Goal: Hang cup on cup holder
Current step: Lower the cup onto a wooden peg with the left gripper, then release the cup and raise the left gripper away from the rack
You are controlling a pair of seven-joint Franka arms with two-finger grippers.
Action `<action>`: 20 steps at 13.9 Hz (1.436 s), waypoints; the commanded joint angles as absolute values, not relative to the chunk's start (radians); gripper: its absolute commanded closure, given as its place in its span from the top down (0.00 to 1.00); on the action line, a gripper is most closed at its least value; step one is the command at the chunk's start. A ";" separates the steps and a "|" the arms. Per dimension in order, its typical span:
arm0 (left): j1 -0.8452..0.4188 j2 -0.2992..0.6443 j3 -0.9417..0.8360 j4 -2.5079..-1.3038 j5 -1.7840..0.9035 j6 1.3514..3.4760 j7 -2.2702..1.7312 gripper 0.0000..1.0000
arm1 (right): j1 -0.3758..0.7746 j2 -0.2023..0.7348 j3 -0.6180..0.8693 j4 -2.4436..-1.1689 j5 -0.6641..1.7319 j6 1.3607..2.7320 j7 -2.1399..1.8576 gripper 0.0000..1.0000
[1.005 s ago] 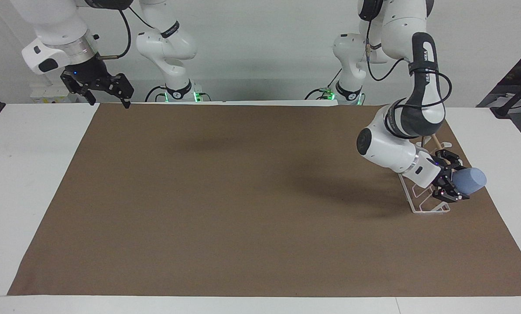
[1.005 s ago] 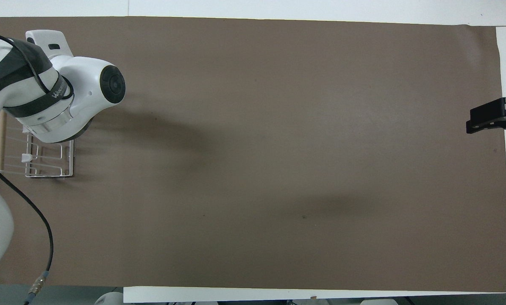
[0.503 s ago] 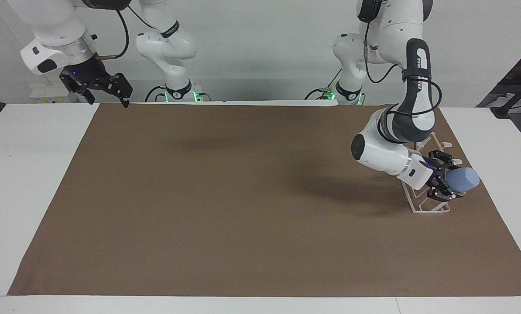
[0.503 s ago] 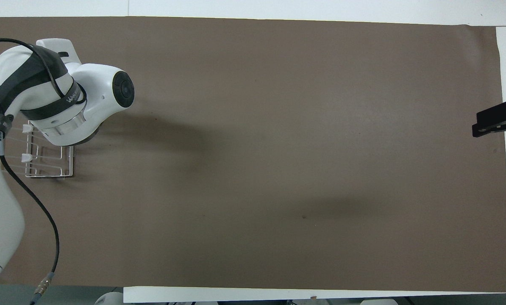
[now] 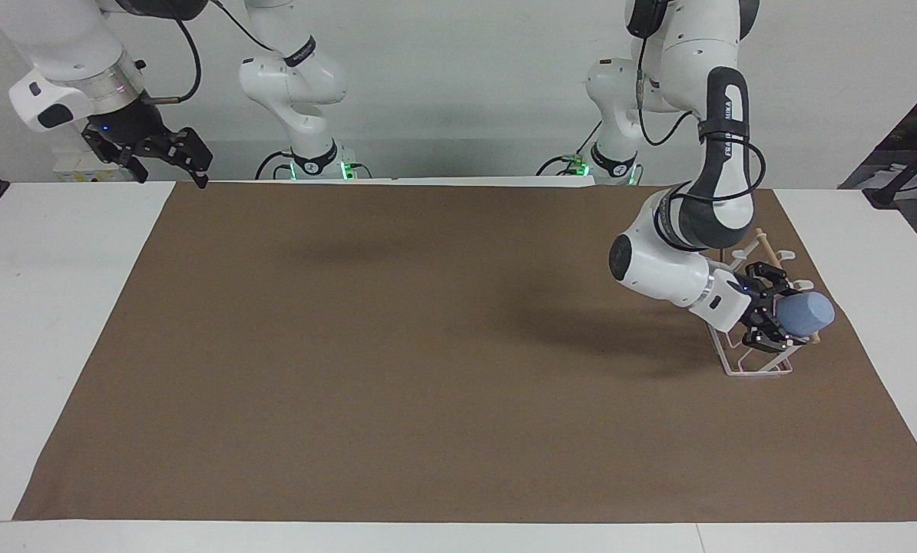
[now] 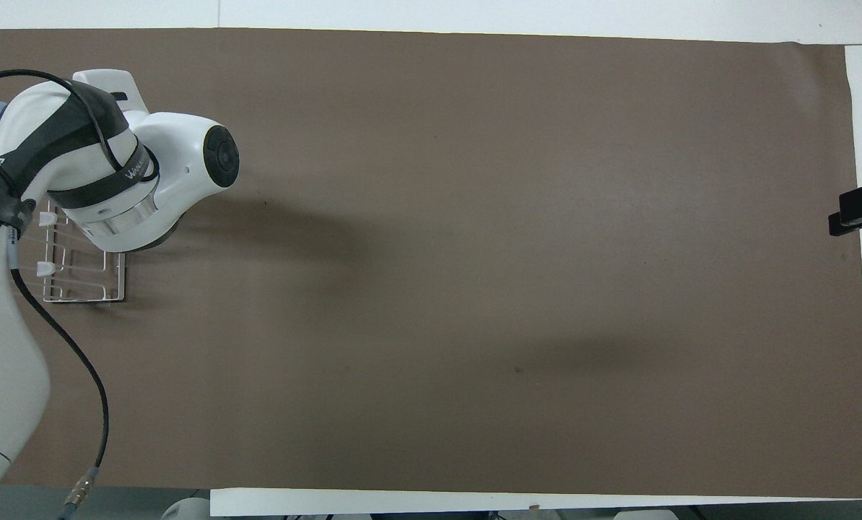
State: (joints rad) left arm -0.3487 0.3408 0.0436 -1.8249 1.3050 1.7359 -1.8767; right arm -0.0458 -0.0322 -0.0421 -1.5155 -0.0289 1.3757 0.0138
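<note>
Left arm carries the cup at the rack; right arm waits raised

In the facing view, at the right middle of the frame, the cup holder (image 5: 758, 361) stands on the brown mat (image 5: 428, 369) toward the left arm's end of the table, its white wire base lowest in the frame and its wooden dowel (image 5: 763, 244) slanting up above. Over that rack the left gripper (image 5: 773, 316) is clamped around the light blue cup (image 5: 806, 313), which lies tilted on its side, flat end pointing to the frame's right edge; whether the cup touches a prong cannot be told. In the overhead view the rack (image 6: 84, 282) shows at middle left, half covered by the arm. At the facing view's upper left the right gripper (image 5: 168, 153) hangs raised over the mat's corner, fingers spread apart
</note>
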 commanded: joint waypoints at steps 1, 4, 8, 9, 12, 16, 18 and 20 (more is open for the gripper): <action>-0.334 0.322 0.048 -1.862 1.292 1.782 -1.896 0.35 | -0.044 -0.049 -0.043 -1.532 -0.037 1.371 -0.002 0.99; -0.331 0.322 0.046 -1.867 1.292 1.796 -1.894 0.35 | -0.046 -0.051 -0.044 -1.532 -0.037 1.371 -0.002 0.99; -0.331 0.314 0.046 -1.908 1.275 1.822 -1.925 0.37 | -0.046 -0.052 -0.044 -1.536 -0.037 1.371 -0.002 0.99; -0.327 0.318 0.046 -1.913 1.275 1.835 -1.939 0.37 | -0.049 -0.052 -0.044 -1.536 -0.037 1.371 0.002 0.99; -0.310 0.319 0.046 -1.914 1.273 1.842 -1.925 0.71 | -0.049 -0.052 -0.043 -1.537 -0.035 1.370 -0.002 0.99; -0.313 0.314 0.046 -1.840 1.191 1.775 -1.800 1.00 | -0.049 -0.052 -0.043 -1.537 -0.035 1.370 -0.003 0.99; -0.314 0.299 0.048 -1.764 1.090 1.755 -1.671 1.00 | -0.049 -0.052 -0.043 -1.537 -0.035 1.370 -0.003 0.99; -0.313 0.288 0.046 -1.668 1.014 1.695 -1.539 1.00 | -0.048 -0.052 -0.043 -1.537 -0.035 1.370 -0.003 0.99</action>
